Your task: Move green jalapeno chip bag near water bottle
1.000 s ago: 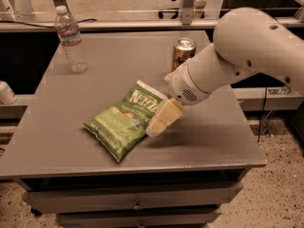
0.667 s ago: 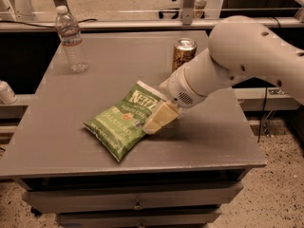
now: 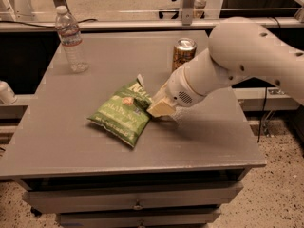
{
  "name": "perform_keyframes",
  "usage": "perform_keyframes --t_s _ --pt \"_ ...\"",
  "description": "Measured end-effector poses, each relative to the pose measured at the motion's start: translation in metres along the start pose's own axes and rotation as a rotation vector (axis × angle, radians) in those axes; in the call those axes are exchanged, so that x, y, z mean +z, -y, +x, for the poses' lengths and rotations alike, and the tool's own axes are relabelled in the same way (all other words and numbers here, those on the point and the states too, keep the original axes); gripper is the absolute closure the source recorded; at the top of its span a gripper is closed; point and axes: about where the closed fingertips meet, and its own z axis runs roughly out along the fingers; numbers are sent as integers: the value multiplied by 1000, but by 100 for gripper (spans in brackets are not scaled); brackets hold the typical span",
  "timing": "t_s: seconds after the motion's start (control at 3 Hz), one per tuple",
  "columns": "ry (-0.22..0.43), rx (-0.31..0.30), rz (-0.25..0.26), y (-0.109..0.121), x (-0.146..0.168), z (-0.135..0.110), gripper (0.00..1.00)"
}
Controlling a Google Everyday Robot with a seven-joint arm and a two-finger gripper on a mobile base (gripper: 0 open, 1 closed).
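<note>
Meets the upper right end of the green jalapeno chip bag [image 3: 121, 113] with the hand [image 3: 156, 107], probably to grip there for the carry; cannot tell whether closed or open. Lies near the middle of the tabletop [image 3: 213, 137], mostly flat, top corner crumpled upward. Runs diagonally: white top edge toward the soda can [image 3: 183, 53], bottom toward near left. Well apart from the water bottle [image 3: 70, 39], upright far left.

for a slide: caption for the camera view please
Gripper at the green jalapeno chip bag; water bottle upright at the table corner beyond.
</note>
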Motion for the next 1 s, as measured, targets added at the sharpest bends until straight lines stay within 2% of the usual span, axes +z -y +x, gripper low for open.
perform_keyframes --t_s 0.33,0.67,1.0 --pt "5 15 13 6 -6 0 88" --pt "13 35 35 15 -18 -2 100" --pt "44 61 83 35 -50 -10 100"
